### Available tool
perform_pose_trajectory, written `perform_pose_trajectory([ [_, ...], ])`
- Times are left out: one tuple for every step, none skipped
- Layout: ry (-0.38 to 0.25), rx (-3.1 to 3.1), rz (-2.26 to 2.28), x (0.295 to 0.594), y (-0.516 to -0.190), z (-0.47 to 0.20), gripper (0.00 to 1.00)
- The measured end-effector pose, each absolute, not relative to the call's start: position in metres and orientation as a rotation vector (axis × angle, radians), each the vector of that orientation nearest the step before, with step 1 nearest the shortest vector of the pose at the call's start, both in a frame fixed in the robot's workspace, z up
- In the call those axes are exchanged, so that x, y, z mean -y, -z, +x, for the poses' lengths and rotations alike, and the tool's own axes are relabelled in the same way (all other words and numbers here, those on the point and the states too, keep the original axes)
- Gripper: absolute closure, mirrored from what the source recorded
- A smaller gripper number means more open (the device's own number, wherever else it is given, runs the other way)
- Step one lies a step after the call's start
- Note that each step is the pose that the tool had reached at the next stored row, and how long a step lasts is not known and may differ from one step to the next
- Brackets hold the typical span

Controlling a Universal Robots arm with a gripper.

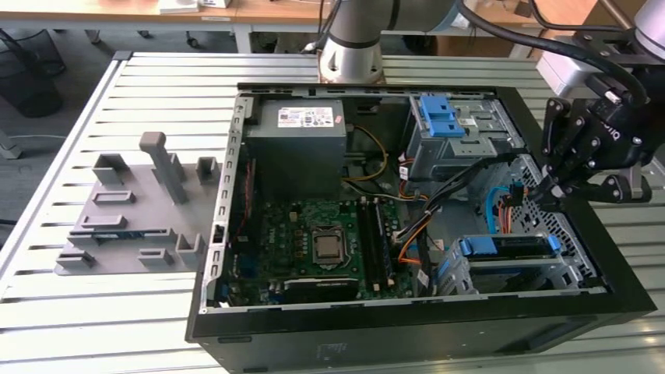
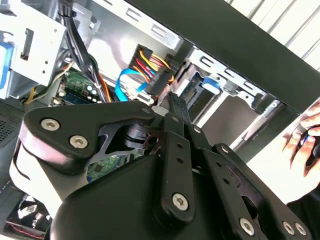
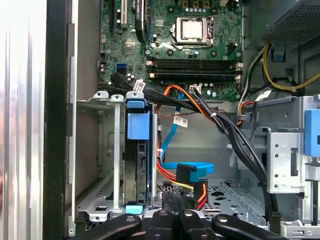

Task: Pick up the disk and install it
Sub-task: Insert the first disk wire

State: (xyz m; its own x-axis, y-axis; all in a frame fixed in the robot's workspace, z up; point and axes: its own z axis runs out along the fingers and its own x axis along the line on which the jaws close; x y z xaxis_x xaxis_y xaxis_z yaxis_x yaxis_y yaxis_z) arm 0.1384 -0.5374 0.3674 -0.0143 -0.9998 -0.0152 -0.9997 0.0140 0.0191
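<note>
The disk (image 1: 506, 248) sits in the drive cage at the near corner of the open computer case, on the exterior view's right, its blue carrier bracket showing. In the first wrist view the disk (image 3: 137, 165) stands edge-on between the cage's metal rails (image 3: 116, 150), with the blue handle at its end. My gripper (image 1: 549, 189) hangs over the case's wall on the exterior view's right, above and behind the cage and apart from the disk. Its fingers (image 2: 172, 102) are shut together with nothing between them, close to the blue and orange cables (image 2: 145, 75).
The motherboard (image 1: 322, 241) fills the case floor, and the grey power supply (image 1: 296, 136) sits behind it. A second drive cage with blue latches (image 1: 447, 125) stands at the back. A grey fixture (image 1: 135, 210) lies on the slatted table. A person's hand (image 2: 305, 137) shows outside the case.
</note>
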Motion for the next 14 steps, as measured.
perform_pose_trajectory([
  [0.037, 2.235, 2.203, 0.5360, -0.3674, 0.1385, 0.89],
  [0.037, 2.235, 2.203, 0.5358, -0.3673, 0.1385, 0.89],
  [0.037, 2.235, 2.203, 0.5358, -0.3673, 0.1385, 0.89],
  [0.037, 2.235, 2.203, 0.5358, -0.3673, 0.1385, 0.89],
  [0.037, 2.235, 2.203, 0.5358, -0.3674, 0.1385, 0.89],
  [0.037, 2.235, 2.203, 0.5356, -0.3673, 0.1385, 0.89],
  [0.037, 2.235, 2.202, 0.5351, -0.3674, 0.1385, 0.89],
  [0.037, 2.235, 2.202, 0.5344, -0.3674, 0.1385, 0.89],
  [0.036, 2.235, 2.202, 0.5340, -0.3677, 0.1385, 0.89],
  [0.036, 2.235, 2.202, 0.5336, -0.3683, 0.1385, 0.89],
  [0.037, 2.236, 2.202, 0.5328, -0.3687, 0.1385, 0.83],
  [0.036, 2.236, 2.202, 0.5314, -0.3691, 0.1385, 0.83],
  [0.036, 2.236, 2.201, 0.5296, -0.3692, 0.1385, 0.76],
  [0.036, 2.237, 2.200, 0.5278, -0.3693, 0.1385, 0.76],
])
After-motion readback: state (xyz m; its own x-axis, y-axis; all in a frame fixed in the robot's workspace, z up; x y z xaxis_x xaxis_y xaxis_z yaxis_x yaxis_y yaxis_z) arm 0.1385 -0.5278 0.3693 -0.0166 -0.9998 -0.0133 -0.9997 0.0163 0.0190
